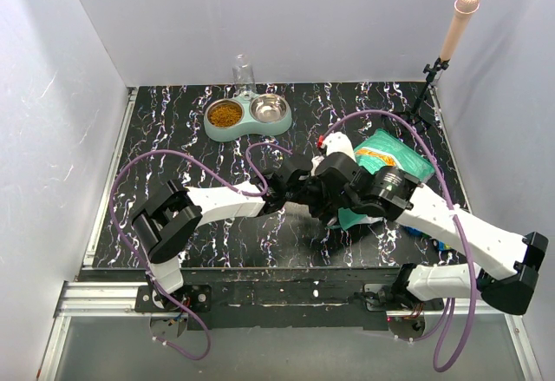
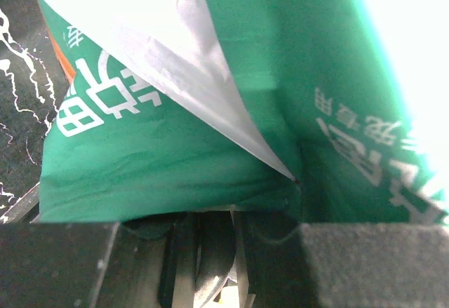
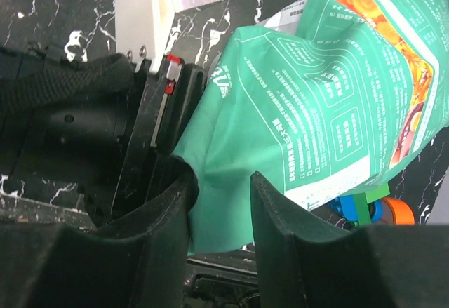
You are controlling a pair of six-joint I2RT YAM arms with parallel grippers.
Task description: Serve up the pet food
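Brown pet food (image 1: 225,114) fills the left cup of the mint-green double bowl (image 1: 250,125) at the back; its right cup (image 1: 270,108) shows bare steel. The teal-and-white bag (image 1: 395,157) lies tilted at the centre right, between both arms. My left gripper (image 1: 323,186) is shut on the bag's (image 2: 175,154) lower edge, its jaws (image 2: 210,217) pinching the green film. My right gripper (image 3: 221,182) is open, its fingers (image 3: 270,203) standing either side of a fold of the bag (image 3: 330,104) close beside the left gripper (image 3: 151,132).
A clear bottle (image 1: 244,73) stands behind the bowl. A microphone on a stand (image 1: 451,34) rises at the back right corner. Blue, green and orange objects (image 3: 372,210) lie under the bag's right end. White walls enclose the black marbled table (image 1: 173,138).
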